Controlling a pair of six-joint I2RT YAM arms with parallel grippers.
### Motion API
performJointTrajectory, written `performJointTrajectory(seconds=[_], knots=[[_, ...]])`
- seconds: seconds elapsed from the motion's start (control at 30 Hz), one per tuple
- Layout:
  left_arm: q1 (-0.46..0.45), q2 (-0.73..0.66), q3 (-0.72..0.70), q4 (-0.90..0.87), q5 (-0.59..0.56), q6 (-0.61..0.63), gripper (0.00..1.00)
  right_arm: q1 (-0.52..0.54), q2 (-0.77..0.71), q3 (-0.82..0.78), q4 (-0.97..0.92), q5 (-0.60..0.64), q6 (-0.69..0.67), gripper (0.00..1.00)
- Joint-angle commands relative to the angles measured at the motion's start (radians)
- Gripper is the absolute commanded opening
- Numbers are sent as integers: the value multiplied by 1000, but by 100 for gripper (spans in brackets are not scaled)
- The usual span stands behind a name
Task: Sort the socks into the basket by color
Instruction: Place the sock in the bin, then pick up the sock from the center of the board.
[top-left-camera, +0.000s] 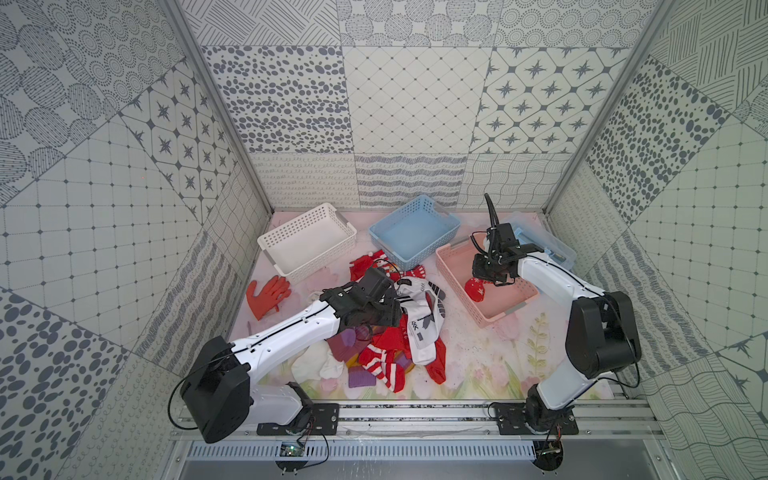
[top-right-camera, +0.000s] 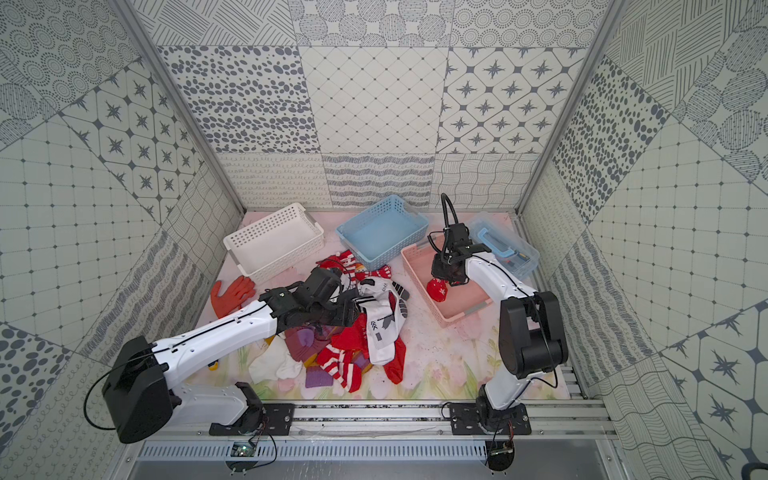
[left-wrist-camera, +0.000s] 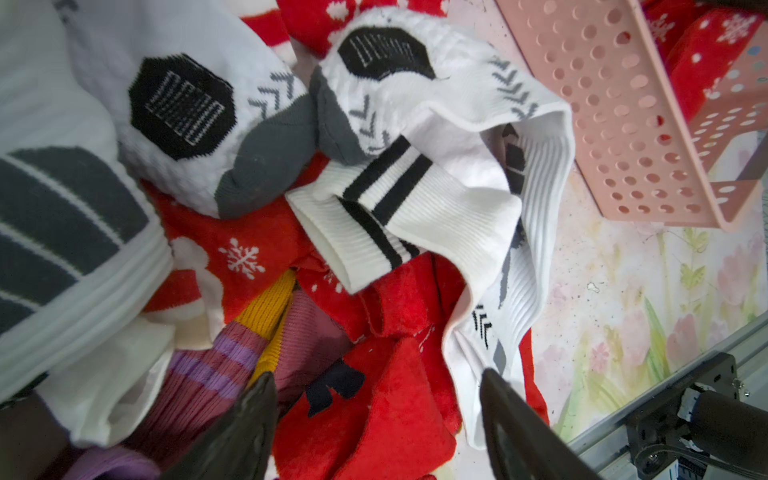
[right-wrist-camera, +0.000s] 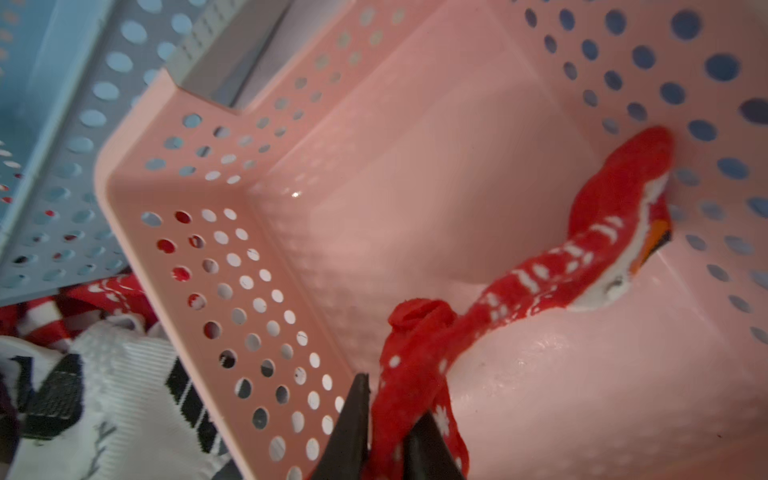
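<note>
Floral-print tabletop (top-left-camera: 478, 361), patterned walls (top-left-camera: 415, 104). Left pincer (left-wrist-camera: 376, 372) wide, empty, over heap of soft knit socks (top-left-camera: 386, 353). Right pincer (right-wrist-camera: 392, 399) narrow, pinching fuzzy red snowflake sock (right-wrist-camera: 540, 270) inside perforated rectangular pink plastic basket (right-wrist-camera: 249, 291).

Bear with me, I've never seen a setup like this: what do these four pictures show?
A left arm and a right arm, both robotic, reach over a table. Each ends in a two-fingered claw. Two pictures look down on the whole scene from above, almost identically. The other two come from a camera on each arm's wrist, looking past its claw.

On the table lie a pile of socks in red, white and purple, an orange glove, a clear box, a white basket, a blue basket and a pink basket.

The left claw is open over the pile, holding nothing. The right claw is over the pink basket with a red sock between its fingers. The sock's far end lies inside; whether it is gripped, I cannot tell.
</note>
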Motion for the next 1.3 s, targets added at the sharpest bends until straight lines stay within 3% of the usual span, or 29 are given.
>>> performJointTrajectory(seconds=[0.0,0.2,0.27,0.33,0.5,0.77,0.87,1.17,1.27], knots=[[-28,39,23,-25,8,22,70,-1,15,-15,45,2,-8,26],[-54,75,40,-74,3,14,64,-1,23,-15,48,-10,-11,52],[-65,74,39,-84,-9,10,68,0,20,-7,40,-24,-15,61],[-69,72,35,-89,-15,0,73,0,11,3,24,-34,-17,78],[-73,52,28,-101,-14,-16,73,11,-39,16,-4,-64,-8,97],[-79,88,47,-105,-4,-6,72,48,-142,7,-41,-75,9,98],[-78,116,55,-109,-4,-11,67,58,-168,-4,-45,-74,18,98],[-82,180,63,-138,-30,-9,36,84,-190,18,-58,-80,24,98],[-83,182,60,-124,-32,-13,12,102,-194,31,-62,-76,24,98]])
